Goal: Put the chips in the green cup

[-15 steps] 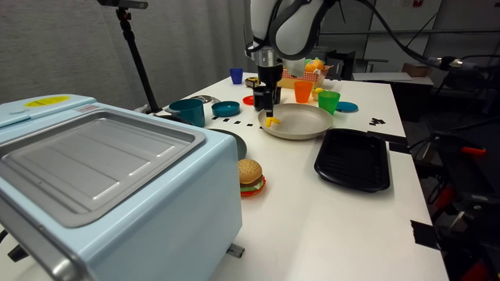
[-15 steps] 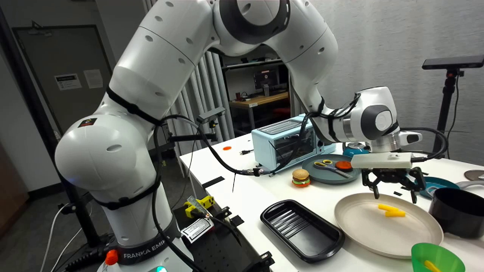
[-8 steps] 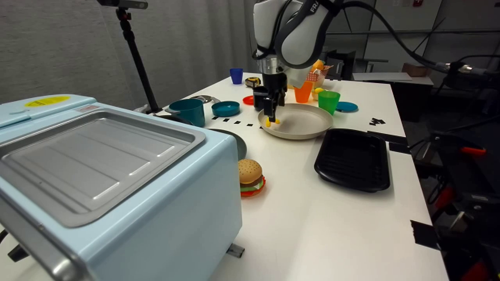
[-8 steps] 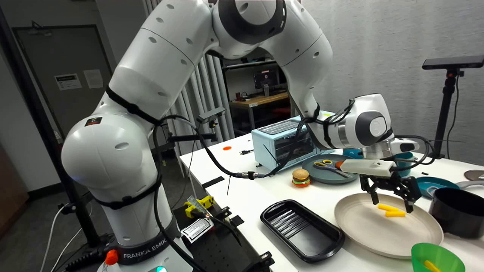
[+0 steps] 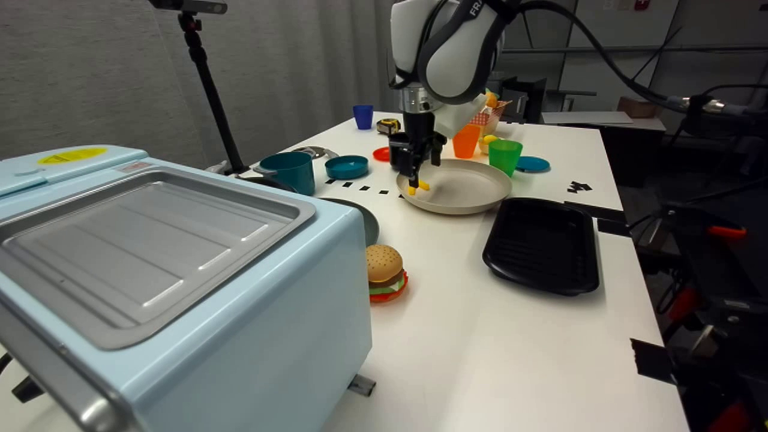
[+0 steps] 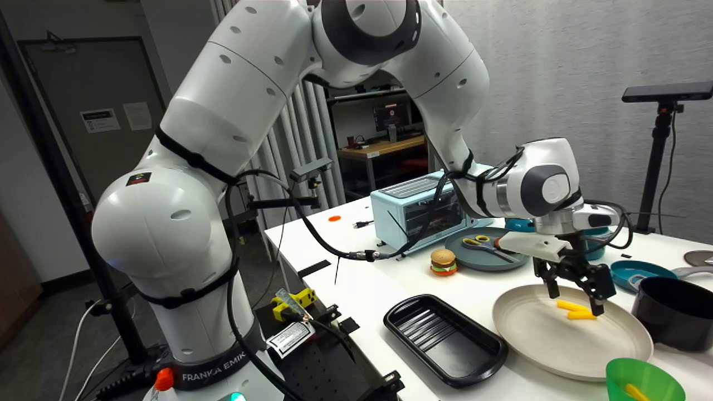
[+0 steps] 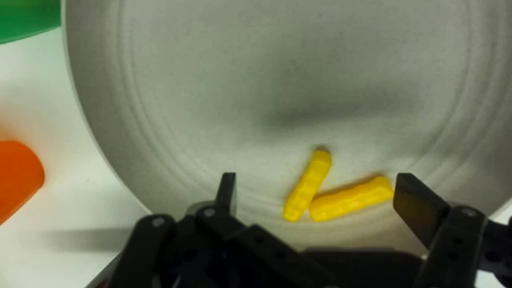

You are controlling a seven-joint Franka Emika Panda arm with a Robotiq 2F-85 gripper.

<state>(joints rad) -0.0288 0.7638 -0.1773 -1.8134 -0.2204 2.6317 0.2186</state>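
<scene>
Closest in an exterior view is the green cup [image 6: 663,381], with a yellow chip [image 6: 635,392] in it. Past that, two more chips [image 7: 307,186] are just lying on the cream plate [image 6: 557,342], fingers [image 7: 419,208] spread wide either side, nothing gripped. Then toy burger [image 6: 443,262], toaster oven [image 6: 420,211] behind.

The arm [image 6: 334,58] arches high; its wrist [image 6: 548,184] sits low; the claw [image 6: 575,303] points down, spread wide.

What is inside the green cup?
In an exterior view, a yellow chip shows inside the green cup, whose bottom is out of frame; anything deeper cannot be seen.
</scene>
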